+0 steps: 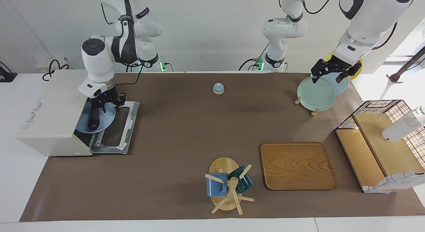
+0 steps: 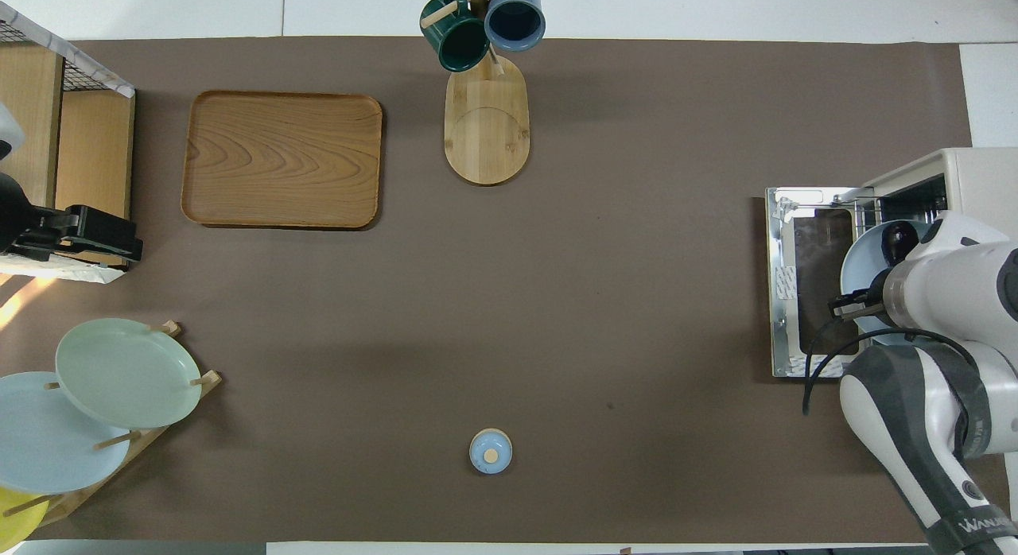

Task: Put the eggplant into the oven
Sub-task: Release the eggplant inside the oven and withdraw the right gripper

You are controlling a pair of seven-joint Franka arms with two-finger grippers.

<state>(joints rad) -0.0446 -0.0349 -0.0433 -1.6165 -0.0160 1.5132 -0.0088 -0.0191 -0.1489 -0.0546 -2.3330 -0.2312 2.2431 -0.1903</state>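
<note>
Purple-black eggplant (image 1: 94, 120) lies on a pale blue plate (image 1: 107, 118) at the open oven (image 1: 53, 120) mouth, right gripper (image 1: 105, 100) just above it, open, though we can't tell how far or whether it's still moving; left gripper (image 1: 333, 72) waits spread over the plate rack (image 1: 304, 104).

oven (image 1: 53, 119) mouth — blocked by right hand (image 1: 105, 104) | mid-table open — bell (image 1: 218, 88) only
</note>
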